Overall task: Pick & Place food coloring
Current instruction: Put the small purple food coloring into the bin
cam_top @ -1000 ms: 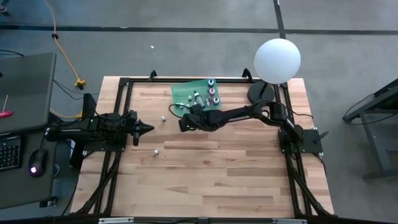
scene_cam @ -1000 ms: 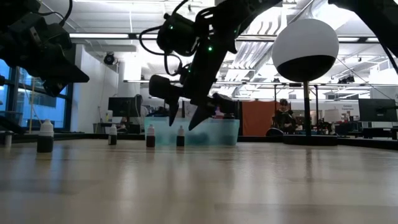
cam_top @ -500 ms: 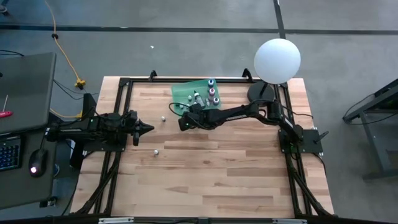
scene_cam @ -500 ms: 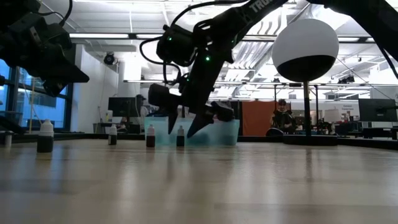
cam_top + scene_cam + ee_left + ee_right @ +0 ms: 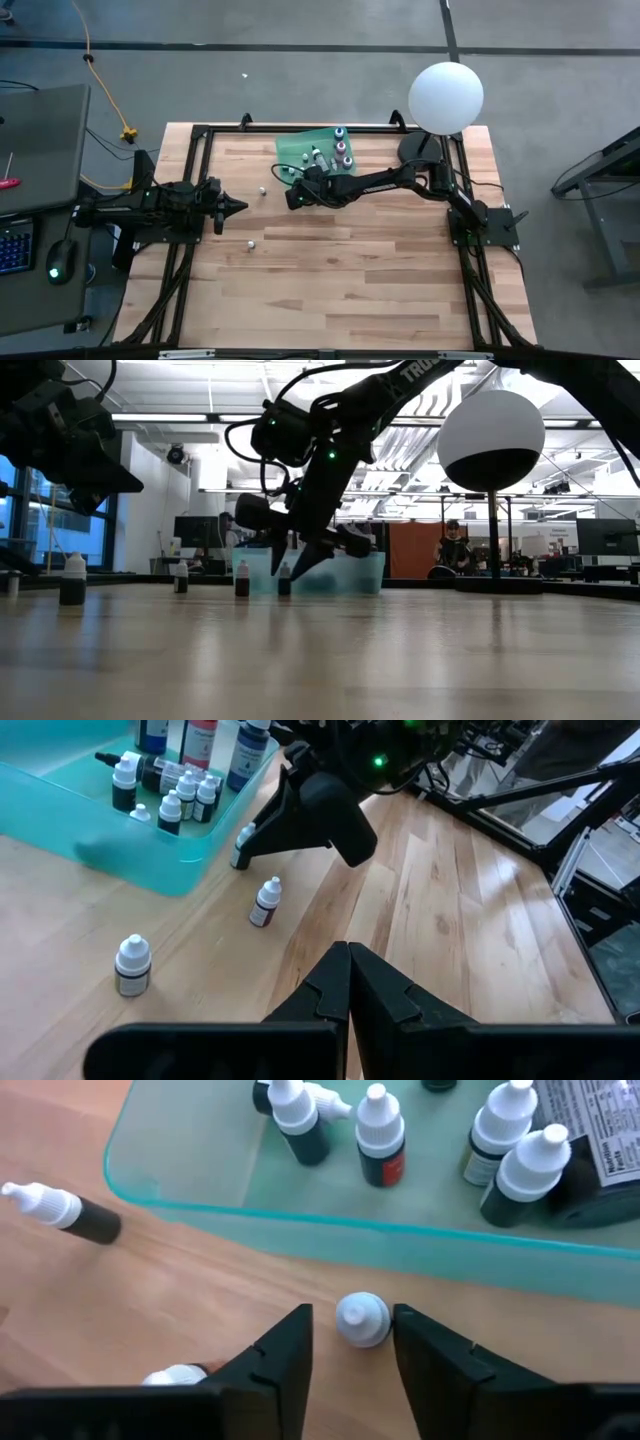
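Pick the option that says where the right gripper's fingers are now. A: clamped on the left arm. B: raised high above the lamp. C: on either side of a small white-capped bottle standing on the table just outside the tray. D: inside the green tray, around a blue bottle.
C: in the right wrist view the right gripper straddles the white-capped bottle on the wood, just outside the green tray.
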You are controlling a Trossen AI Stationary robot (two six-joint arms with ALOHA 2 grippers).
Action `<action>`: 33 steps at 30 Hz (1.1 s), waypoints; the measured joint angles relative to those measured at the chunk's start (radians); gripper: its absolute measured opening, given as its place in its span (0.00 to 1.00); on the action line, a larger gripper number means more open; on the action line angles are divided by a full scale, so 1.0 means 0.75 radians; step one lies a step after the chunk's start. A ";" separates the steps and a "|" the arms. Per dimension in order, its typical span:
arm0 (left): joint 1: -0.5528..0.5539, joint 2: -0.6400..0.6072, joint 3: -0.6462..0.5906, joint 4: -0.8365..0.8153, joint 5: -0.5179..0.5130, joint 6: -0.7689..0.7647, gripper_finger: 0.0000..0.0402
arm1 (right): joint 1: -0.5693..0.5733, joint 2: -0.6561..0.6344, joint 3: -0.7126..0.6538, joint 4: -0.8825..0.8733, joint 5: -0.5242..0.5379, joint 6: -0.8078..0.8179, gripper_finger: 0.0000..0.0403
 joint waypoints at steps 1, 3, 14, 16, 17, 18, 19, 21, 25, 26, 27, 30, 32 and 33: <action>0.000 0.000 0.000 0.000 0.000 0.000 0.00 | 0.000 0.000 0.000 0.000 -0.001 -0.001 0.31; 0.000 0.000 0.000 0.000 0.000 0.000 0.00 | 0.001 0.000 0.000 0.000 -0.007 -0.001 0.29; 0.000 0.000 0.000 0.000 0.000 0.000 0.00 | 0.001 -0.001 0.000 0.004 -0.047 -0.025 0.17; 0.000 0.000 0.000 0.000 0.000 0.000 0.00 | 0.001 -0.001 0.000 0.004 -0.047 -0.036 0.16; 0.000 0.000 0.000 0.000 0.000 0.000 0.00 | 0.001 -0.001 0.000 0.004 -0.047 -0.036 0.16; 0.000 0.000 0.000 0.000 0.000 0.000 0.00 | 0.001 -0.001 0.000 0.004 -0.050 -0.036 0.16; 0.000 0.000 0.000 0.000 0.000 0.000 0.00 | 0.001 -0.001 0.000 0.004 -0.056 -0.036 0.16; 0.000 0.000 0.000 0.000 0.000 0.000 0.00 | 0.001 -0.002 0.000 0.004 -0.075 -0.036 0.16; 0.000 0.000 0.000 0.000 -0.001 0.000 0.00 | 0.002 -0.007 0.000 0.012 -0.155 -0.039 0.15; 0.000 0.000 0.000 0.000 0.000 0.000 0.00 | 0.005 -0.011 0.000 0.013 -0.187 -0.047 0.15; 0.001 0.000 0.000 0.000 0.000 0.000 0.00 | 0.009 -0.016 0.000 0.012 -0.214 -0.050 0.15; 0.000 0.000 0.000 0.000 -0.001 0.000 0.00 | 0.030 -0.038 -0.002 -0.008 -0.256 -0.061 0.15; 0.000 0.000 0.000 0.000 -0.001 0.000 0.00 | 0.046 -0.060 -0.003 -0.021 -0.253 -0.076 0.14; 0.000 0.000 0.000 0.000 -0.001 0.000 0.00 | 0.054 -0.077 -0.003 -0.026 -0.257 -0.087 0.14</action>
